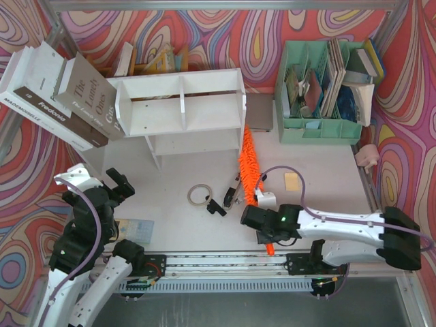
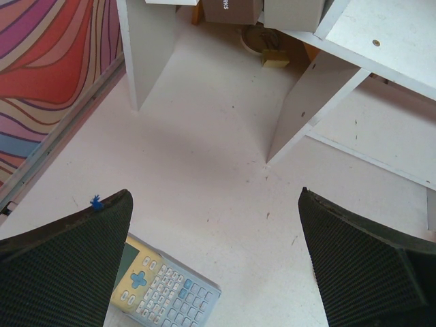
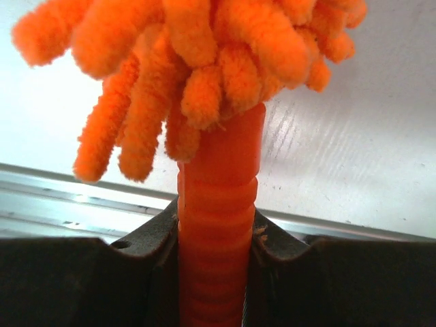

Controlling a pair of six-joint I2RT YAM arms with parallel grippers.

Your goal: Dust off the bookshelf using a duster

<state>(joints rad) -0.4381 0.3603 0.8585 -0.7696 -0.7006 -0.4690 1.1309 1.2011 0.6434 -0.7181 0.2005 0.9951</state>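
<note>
The white bookshelf stands at the back of the table, its legs ahead in the left wrist view. The orange duster stretches from the shelf's right side panel toward the near edge. My right gripper is shut on its ribbed orange handle, with the fluffy head just beyond the jaws. In the right wrist view the right gripper has both jaws pressed against the handle. My left gripper is open at the near left, and the left gripper holds nothing.
A calculator lies under the left gripper, also the calculator near its left finger. Large books lean left of the shelf. A mint green organiser stands back right. A ring, black objects and a yellow note lie mid-table.
</note>
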